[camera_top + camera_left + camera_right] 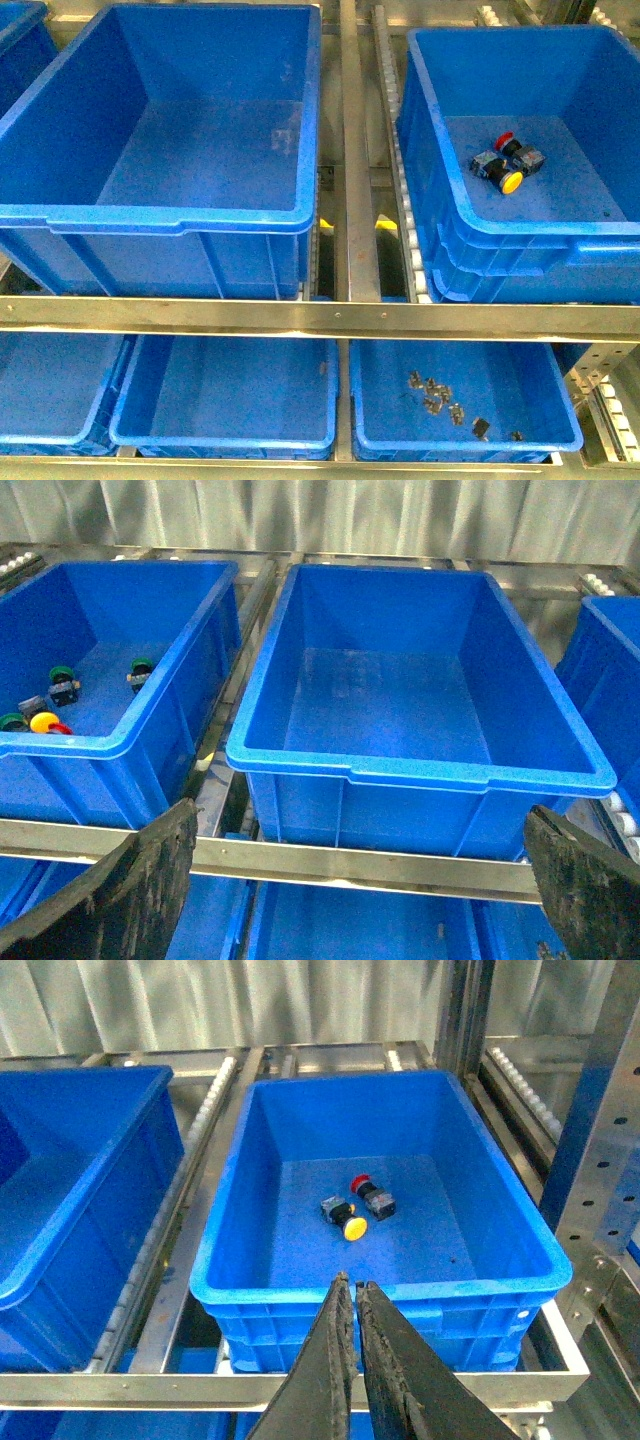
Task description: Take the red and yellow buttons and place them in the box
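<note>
1. Looking out from the front camera, neither arm shows. The box (520, 245) with the doubled front rim sits at upper right, and on its floor a red button (507, 143) and a yellow button (511, 181) lie close together, touching or nearly so. The big single-rimmed bin (160, 215) beside it holds nothing that I can see. Down below, a shallower tray (465, 440) holds small metal parts (436, 392).

2. Over to the left wrist view: the left gripper (360, 880) hangs with its fingers (130, 890) spread wide and nothing between them, facing the single-rimmed bin. Off to one side, another blue bin (110, 745) holds a yellow-capped switch (43, 721), a sliver of red cap (58, 728) right beside it, and green-capped switches (64, 678) (those are to be left alone).

3. The right wrist view shows the right gripper (355, 1300) pinched nearly closed on nothing, poised at the box's near rim, two buttons already resting inside.

4. My read: this is between picks. The next move likely calls for the left arm to swing toward that side bin and drop its spread fingers over the yellow or red cap, clear of the green ones.
</note>
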{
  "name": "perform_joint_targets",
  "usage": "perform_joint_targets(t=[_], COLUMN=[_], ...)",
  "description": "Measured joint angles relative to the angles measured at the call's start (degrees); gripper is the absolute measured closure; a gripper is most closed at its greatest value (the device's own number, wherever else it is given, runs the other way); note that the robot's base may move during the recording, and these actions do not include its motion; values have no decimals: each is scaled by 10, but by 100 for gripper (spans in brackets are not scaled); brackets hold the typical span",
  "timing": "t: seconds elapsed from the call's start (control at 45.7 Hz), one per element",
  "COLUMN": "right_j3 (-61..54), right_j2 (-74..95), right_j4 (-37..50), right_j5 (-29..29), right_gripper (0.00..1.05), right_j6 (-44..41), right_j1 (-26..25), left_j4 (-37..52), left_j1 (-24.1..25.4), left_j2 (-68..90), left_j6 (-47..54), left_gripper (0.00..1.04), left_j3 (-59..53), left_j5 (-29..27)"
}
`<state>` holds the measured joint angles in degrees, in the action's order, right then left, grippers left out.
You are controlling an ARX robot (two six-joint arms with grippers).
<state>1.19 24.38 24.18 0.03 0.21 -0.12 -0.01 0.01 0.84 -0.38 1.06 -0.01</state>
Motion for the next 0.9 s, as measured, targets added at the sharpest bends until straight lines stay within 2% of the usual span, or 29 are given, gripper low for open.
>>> perform_joint_targets(t=[0.744,0.81,0.897], right_j3=[0,0,0], right_j2=[-144,-210,-238], right_j4=[-142,-227,-239], right_j5=[0,-1,0], right_gripper=[102,102,102], right_j6=[0,0,0], right_j1=[0,0,0], left_j4=[0,0,0], left_j1=[0,0,0], left_j2=[0,0,0], left_j6=[0,0,0], left_gripper=[8,8,8], left_j3=[0,0,0], left_j5=[0,0,0])
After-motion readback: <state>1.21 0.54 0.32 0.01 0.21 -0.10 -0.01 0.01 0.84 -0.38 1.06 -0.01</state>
